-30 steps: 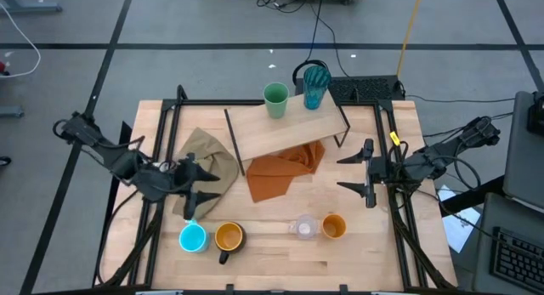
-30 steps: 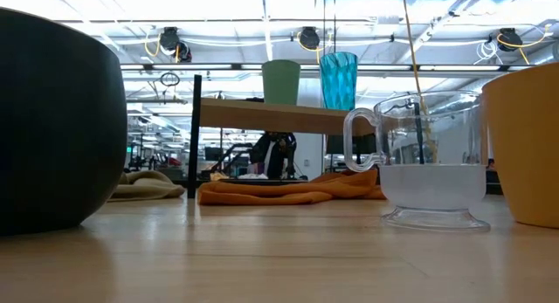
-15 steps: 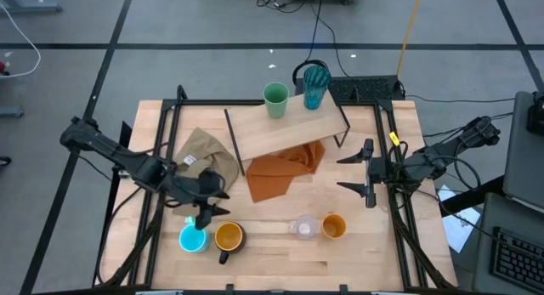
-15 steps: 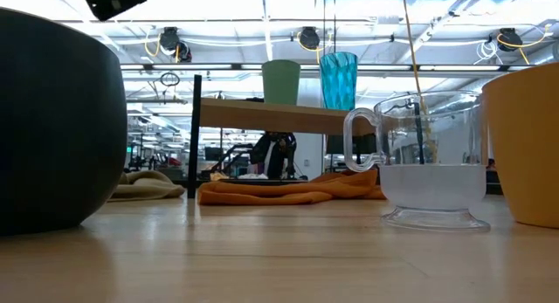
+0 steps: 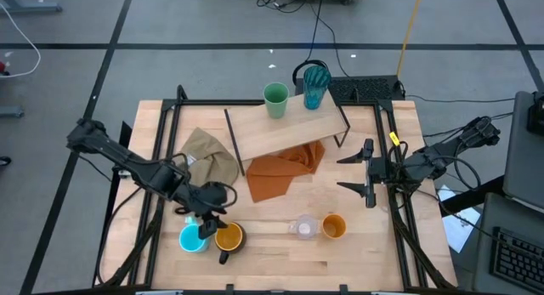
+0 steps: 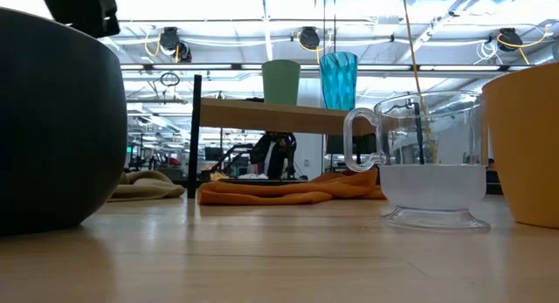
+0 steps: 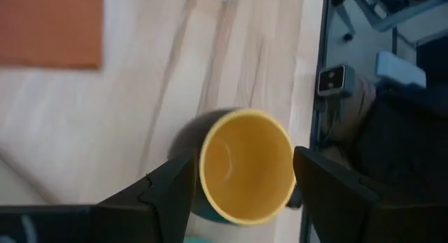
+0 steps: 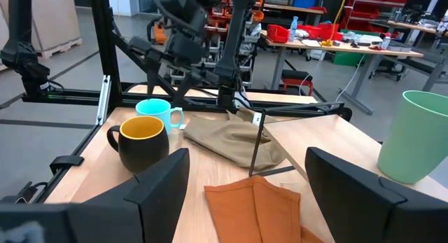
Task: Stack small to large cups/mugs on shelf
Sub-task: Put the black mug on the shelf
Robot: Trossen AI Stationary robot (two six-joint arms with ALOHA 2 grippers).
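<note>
The black mug (image 5: 229, 237) with its yellow inside (image 7: 245, 174) stands near the table's front edge, the blue mug (image 5: 192, 239) just to its left. My left gripper (image 5: 210, 226) hangs open above the black mug, tilted down; its fingers (image 7: 168, 190) stand either side of the rim without touching. The clear glass (image 5: 303, 228) and orange cup (image 5: 333, 226) stand to the right. The green cup (image 5: 275, 99) and teal tumbler (image 5: 315, 85) stand on the shelf (image 5: 289, 132). My right gripper (image 5: 367, 173) waits open at the right.
An orange cloth (image 5: 285, 172) lies partly under the shelf, and a khaki cloth (image 5: 208, 159) lies to its left, just behind my left gripper. Black frame rails run along both table sides. Bare wood shows along the front edge.
My left gripper has moved down and toward the table's near edge and right, from over the khaki cloth to above the black mug, rolling and tipping further downward as it went. It has stayed open.
</note>
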